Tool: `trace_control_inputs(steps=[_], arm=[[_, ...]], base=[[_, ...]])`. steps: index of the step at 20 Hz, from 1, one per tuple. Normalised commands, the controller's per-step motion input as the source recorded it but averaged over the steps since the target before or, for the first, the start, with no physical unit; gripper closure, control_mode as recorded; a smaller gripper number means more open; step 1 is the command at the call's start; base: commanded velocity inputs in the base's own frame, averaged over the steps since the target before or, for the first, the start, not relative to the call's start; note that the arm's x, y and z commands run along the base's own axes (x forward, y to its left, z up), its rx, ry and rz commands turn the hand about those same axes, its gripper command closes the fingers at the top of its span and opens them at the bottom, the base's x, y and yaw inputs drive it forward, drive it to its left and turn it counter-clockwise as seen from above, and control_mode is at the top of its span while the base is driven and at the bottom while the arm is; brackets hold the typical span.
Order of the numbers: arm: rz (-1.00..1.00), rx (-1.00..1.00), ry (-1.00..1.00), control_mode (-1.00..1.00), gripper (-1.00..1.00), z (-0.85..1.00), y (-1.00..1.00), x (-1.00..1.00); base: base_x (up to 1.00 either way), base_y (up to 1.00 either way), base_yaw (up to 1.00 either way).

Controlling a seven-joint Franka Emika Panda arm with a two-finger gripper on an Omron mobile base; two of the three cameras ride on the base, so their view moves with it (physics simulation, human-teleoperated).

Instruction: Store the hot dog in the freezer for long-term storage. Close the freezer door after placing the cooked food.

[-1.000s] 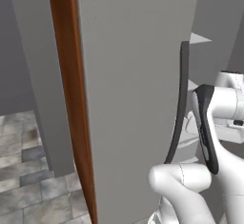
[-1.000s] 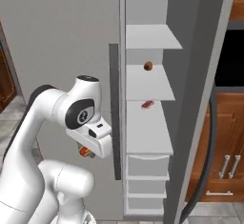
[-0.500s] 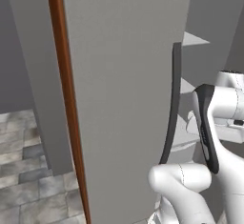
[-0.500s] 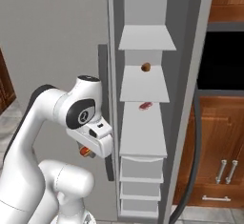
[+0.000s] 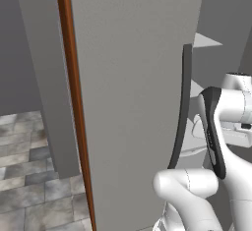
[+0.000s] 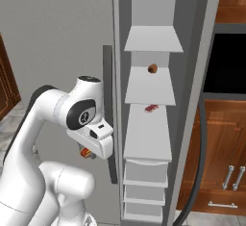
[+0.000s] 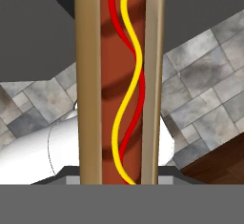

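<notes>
Left base view: the wide grey fridge door [image 5: 133, 97] fills the middle, a brown wood edge [image 5: 74, 107] beside it. The dark curved handle [image 5: 181, 112] runs down its right edge. My arm [image 5: 216, 127] stands at lower right.

Right base view: the freezer [image 6: 149, 119] stands open, white shelves showing. A small brown item [image 6: 152, 68] sits on one shelf, a red item [image 6: 151, 108] on the shelf below. The freezer door [image 6: 192, 100] is swung out at right. My gripper [image 6: 86, 152] hangs low beside the fridge front, the hot dog [image 6: 86, 151] peeking from under it.

Hand view: the hot dog [image 7: 119, 80] runs lengthwise up the centre, clamped in my closed jaws, over grey floor tiles [image 7: 205, 85].
</notes>
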Motion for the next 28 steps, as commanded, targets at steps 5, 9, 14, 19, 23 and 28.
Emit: trace_control_inputs(steps=[5, 9, 14, 19, 23, 28], arm=[[0.00, 0.00, 0.00, 1.00, 1.00, 0.00, 0.00, 0.00], [0.00, 0.00, 0.00, 1.00, 1.00, 0.00, 0.00, 0.00], [0.00, 0.00, 0.00, 1.00, 1.00, 0.00, 0.00, 0.00], [0.00, 0.00, 0.00, 1.00, 1.00, 0.00, 0.00, 0.00], [0.00, 0.00, 0.00, 1.00, 1.00, 0.00, 0.00, 0.00], [0.00, 0.00, 0.00, 1.00, 1.00, 0.00, 0.00, 0.00]], base=[[0.00, -0.33, -0.01], [0.00, -0.31, -0.05], [0.03, -0.24, -0.10], [0.23, -0.12, -0.09], [0.32, -0.12, -0.08], [0.34, -0.31, -0.06]])
